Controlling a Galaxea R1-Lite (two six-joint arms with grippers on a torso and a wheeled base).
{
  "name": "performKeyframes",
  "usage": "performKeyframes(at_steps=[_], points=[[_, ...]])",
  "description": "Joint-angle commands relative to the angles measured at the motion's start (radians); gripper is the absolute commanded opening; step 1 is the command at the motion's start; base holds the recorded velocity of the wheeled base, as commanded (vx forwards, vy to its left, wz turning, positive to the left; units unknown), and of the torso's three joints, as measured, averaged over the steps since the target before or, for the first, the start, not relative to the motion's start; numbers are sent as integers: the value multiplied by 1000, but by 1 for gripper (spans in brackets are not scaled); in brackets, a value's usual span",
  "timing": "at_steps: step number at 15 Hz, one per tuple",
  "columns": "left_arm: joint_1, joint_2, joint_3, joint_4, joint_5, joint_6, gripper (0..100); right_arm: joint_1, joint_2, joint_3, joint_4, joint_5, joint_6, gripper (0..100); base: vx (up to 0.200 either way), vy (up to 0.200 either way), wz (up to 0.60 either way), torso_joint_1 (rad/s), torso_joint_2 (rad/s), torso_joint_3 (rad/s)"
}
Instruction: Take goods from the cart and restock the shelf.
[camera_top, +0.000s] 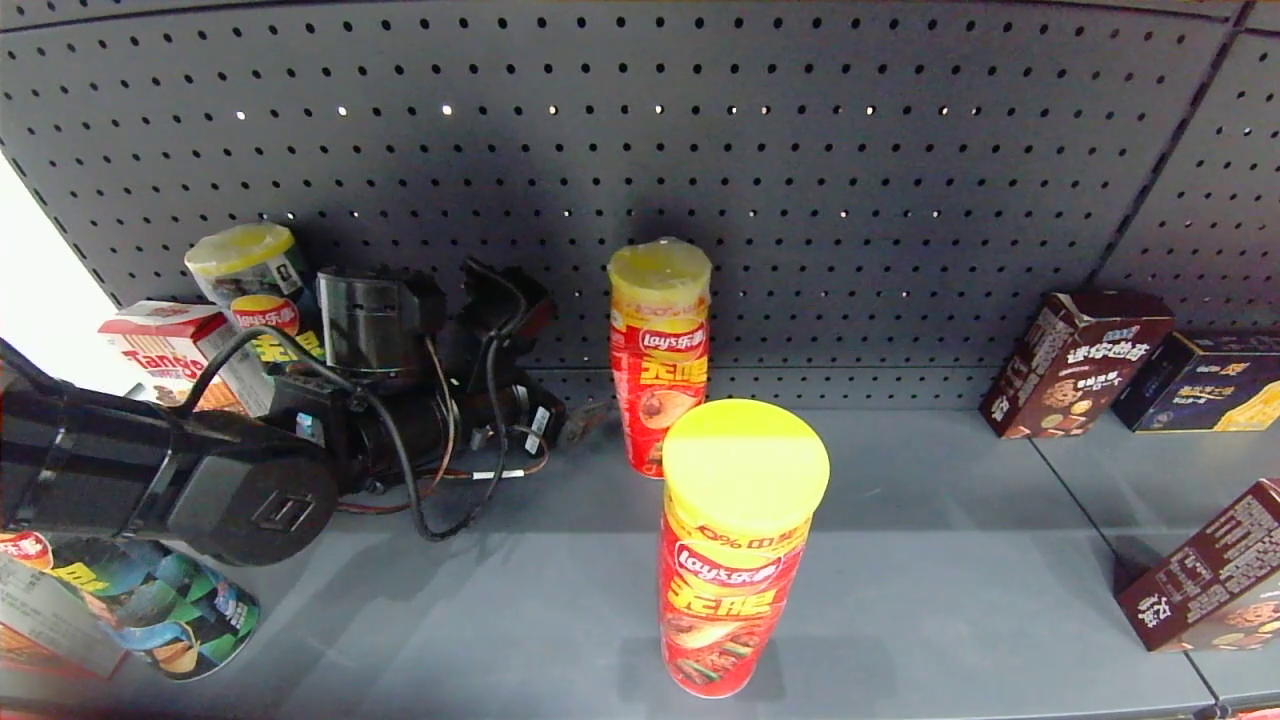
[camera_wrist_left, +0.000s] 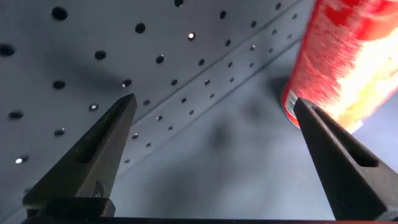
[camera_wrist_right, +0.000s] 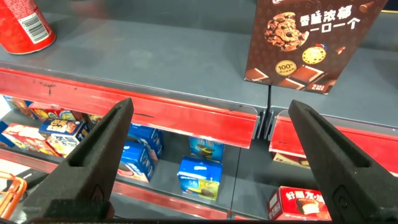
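A brown cookie box (camera_top: 1075, 360) stands near the perforated panel (camera_top: 800, 150).

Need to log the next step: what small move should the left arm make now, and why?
Probably move the left gripper a little to the right, to nudge the rear can into line behind the front one: it is open and empty, and the rear can stands upright just beside it, apparently not yet in line.
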Motion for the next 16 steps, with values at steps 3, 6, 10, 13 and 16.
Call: performKeyframes(at_steps=[3, 6, 10, 13, 16], points=[[-18, 56, -44, 1, -1, 0, 100, 0, 1, 0, 0, 0, 0, 100, 0, 0, 0, 0, 0, 0], [-28, 70, -61, 4, 1, -1, 100, 0, 1, 0, 0, 0, 0, 100, 0, 0, 0, 0, 0, 0], [-31, 67, -58, 3, 2, 0, 100, 0, 1, 0, 0, 0, 0, 100, 0, 0, 0, 0, 0, 0], [-33, -22, -9, 7, 2, -1, 100, 0, 1, 0, 0, 0, 0, 100, 0, 0, 0, 0, 0, 0], [-50, -154, 63, 6, 2, -21, 100, 0, 1, 0, 0, 0, 0, 100, 0, 0, 0, 0, 0, 0]])
